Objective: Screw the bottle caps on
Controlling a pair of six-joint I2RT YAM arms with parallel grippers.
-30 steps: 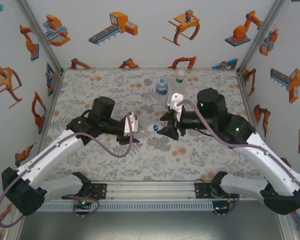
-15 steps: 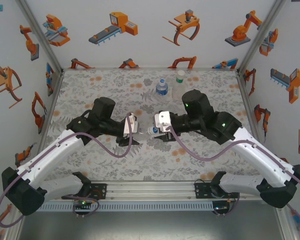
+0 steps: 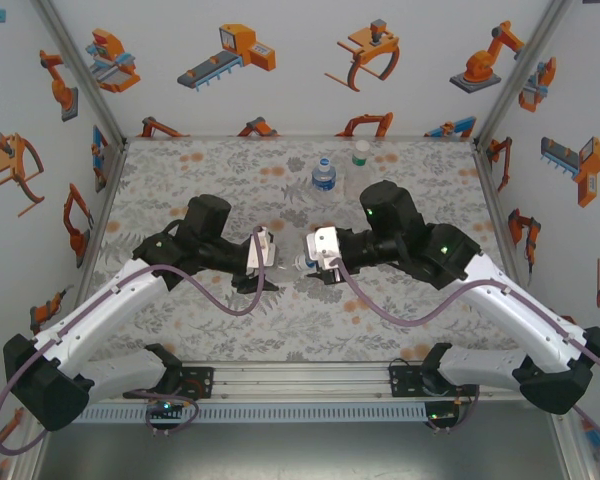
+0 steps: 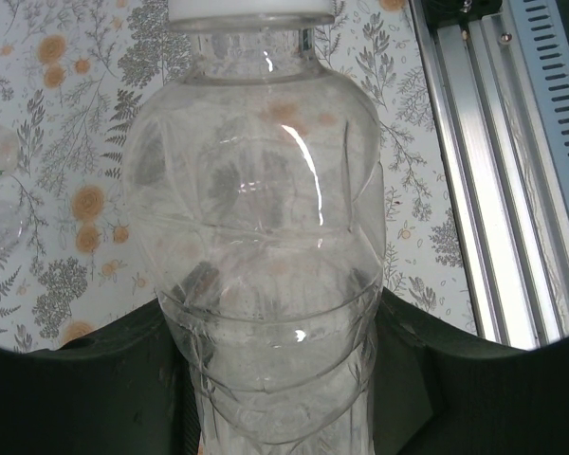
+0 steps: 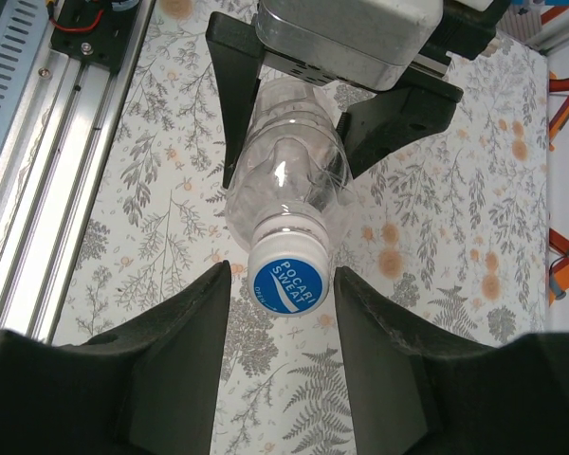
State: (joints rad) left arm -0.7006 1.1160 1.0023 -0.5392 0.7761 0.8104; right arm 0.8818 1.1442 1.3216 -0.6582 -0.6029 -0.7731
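Left gripper (image 4: 280, 389) is clamped on the body of the clear unlabelled plastic bottle (image 4: 266, 237), held horizontal above the floral mat (image 5: 455, 237), neck toward the right arm. A round white screw cap with a blue printed top (image 5: 286, 284) sits on the neck. Right gripper (image 5: 283, 277): its 2 fingers flank the cap with narrow gaps, gripping nothing. Best practice: centre on the cap axis, close squarely, then twist while the left arm resists slip.

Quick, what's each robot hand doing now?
Left gripper: shut on the clear bottle.
Right gripper: open, fingers either side of the blue cap.
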